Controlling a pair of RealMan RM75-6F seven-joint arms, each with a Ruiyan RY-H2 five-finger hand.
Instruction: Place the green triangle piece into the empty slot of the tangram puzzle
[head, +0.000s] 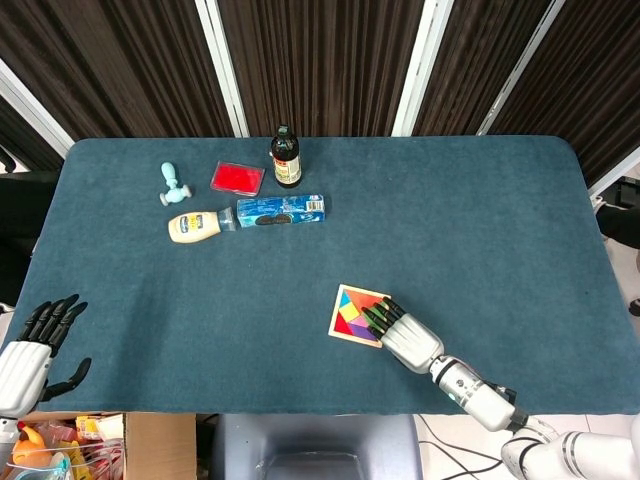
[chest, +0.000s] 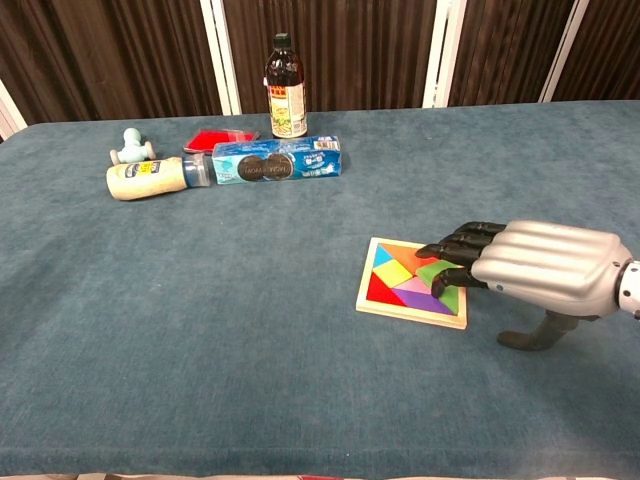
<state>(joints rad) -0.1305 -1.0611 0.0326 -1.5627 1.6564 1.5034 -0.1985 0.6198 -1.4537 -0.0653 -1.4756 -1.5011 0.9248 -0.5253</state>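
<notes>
Dark curtains behind, blue desk (head: 450, 230) below: right robot hand (chest: 540, 265) lies flat, fingers together, fingertips (chest: 447, 252) pressing the green triangle piece (chest: 438, 275) inside the tangram puzzle (chest: 412, 283). Looks seated; only release remains. Left robot hand (head: 30, 345) idles, fingers spread.

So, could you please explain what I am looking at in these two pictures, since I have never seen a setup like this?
It is a robot with two arms ending in human-like hands, working at a table with a blue cover. One picture looks down from its head, the other looks forward from its chest. The right hand rests its fingertips on a tangram puzzle, over the green triangle piece; it holds nothing. The left hand waits open at the table's edge, seen only from the head. Further back lie a dark bottle, a red box, a blue biscuit pack, a squeeze bottle on its side and a pale blue toy.
</notes>
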